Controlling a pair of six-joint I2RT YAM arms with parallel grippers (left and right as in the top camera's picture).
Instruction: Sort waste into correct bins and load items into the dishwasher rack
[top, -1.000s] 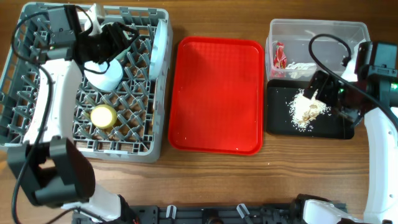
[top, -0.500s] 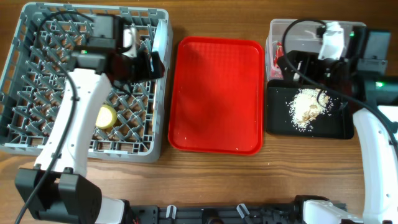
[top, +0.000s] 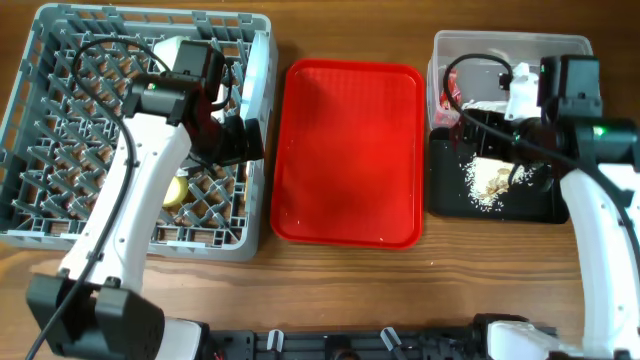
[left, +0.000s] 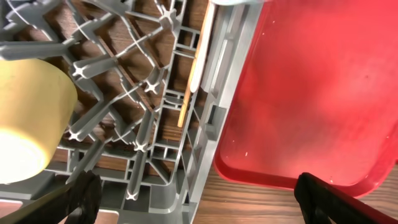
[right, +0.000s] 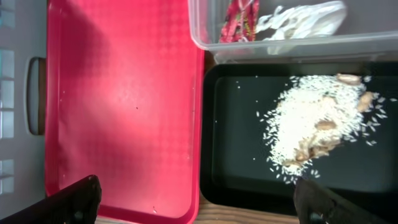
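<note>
Within the last second the left gripper has been opened wide and is held empty over the rack, where cup and chopstick are lodged; the right gripper is likewise spread empty beside the leftovers; loading is judged nearly finished.

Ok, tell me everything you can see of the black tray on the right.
The black tray is a shallow rectangle with rounded corners and a raised rim, glossy like plastic. It lies flat on the wooden table, close beside the red tray on that tray's right, its far edge meeting the clear tub. Inside sits a loose heap of white rice with beige lumps, stray grains scattered around; the rest of its floor is bare.
</note>
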